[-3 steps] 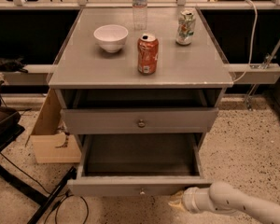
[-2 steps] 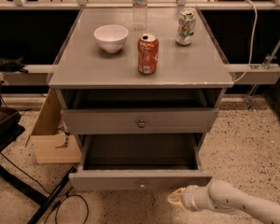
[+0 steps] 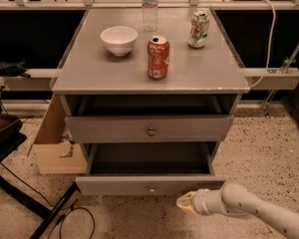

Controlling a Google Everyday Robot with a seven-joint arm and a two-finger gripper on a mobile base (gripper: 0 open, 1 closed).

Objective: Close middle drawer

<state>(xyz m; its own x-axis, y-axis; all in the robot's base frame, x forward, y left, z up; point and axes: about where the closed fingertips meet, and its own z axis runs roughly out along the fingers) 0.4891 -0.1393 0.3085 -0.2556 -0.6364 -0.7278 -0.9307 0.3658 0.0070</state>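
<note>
The middle drawer [image 3: 109, 185] stands pulled well out of the grey cabinet [image 3: 224, 106], in the lower centre of the frame. Its plain flat front faces the camera, with a small round knob [image 3: 151, 188] at its middle, and the dark, shallow inside of the box shows behind that front. Above it the top drawer [image 3: 104, 128], with a taller front and its own knob [image 3: 151, 131], sits further back, with a dark gap between it and the cabinet top.

The gripper [image 3: 184, 202] comes in from the lower right corner on a pale, rounded arm [image 3: 259, 210]. Its yellowish tip lies just below the right part of the middle drawer's front and points left. Whether it touches the front cannot be told, but it is clenched.

On the cabinet top stand a white bowl [image 3: 118, 39] at the left, a red soda can [image 3: 158, 57] near the middle, a green and white can [image 3: 198, 29] toward the right rear, and a clear water bottle [image 3: 149, 6] at the back edge. All four are apart from one another.

A cardboard box [image 3: 57, 146] rests on the speckled floor [image 3: 269, 153] beside the cabinet's left side. A black cable [image 3: 74, 218] loops on the floor at the lower left.
</note>
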